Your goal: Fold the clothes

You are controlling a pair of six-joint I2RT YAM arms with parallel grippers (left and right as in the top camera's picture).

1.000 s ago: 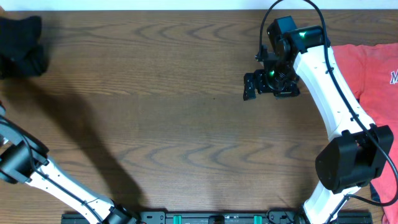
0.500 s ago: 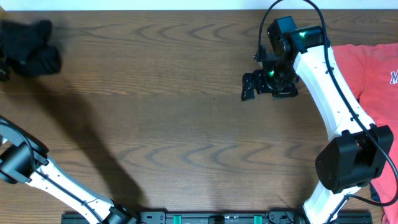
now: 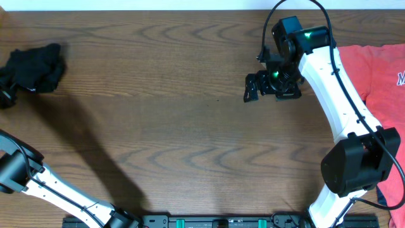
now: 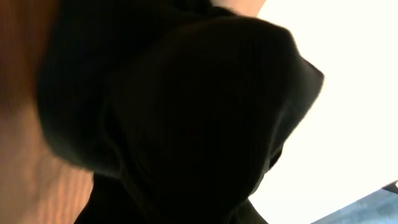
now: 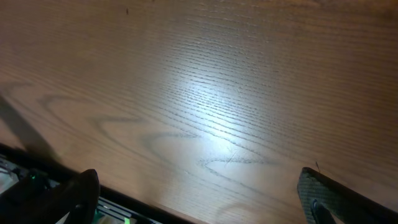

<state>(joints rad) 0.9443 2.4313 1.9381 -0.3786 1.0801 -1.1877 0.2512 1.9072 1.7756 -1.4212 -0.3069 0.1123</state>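
Observation:
A crumpled black garment [image 3: 35, 68] hangs bunched at the far left of the table, held by my left gripper [image 3: 6, 95] at the left edge of the overhead view. In the left wrist view the black garment [image 4: 186, 124] fills the middle of the frame and hides the jaws. A red shirt [image 3: 380, 69] lies spread at the right edge. My right gripper [image 3: 253, 87] hovers over bare wood right of centre at the back, left of the red shirt. It is open and empty, with both fingers wide apart in the right wrist view [image 5: 202, 205].
The brown wooden table [image 3: 177, 126] shows bare wood across its middle. The arm bases and a black rail [image 3: 215, 221] run along the front edge. The right arm's white links [image 3: 335, 95] cross over the edge of the red shirt.
The black garment has moved rightward and slightly down from the far-left corner, carried by my left gripper. The right gripper has barely moved.

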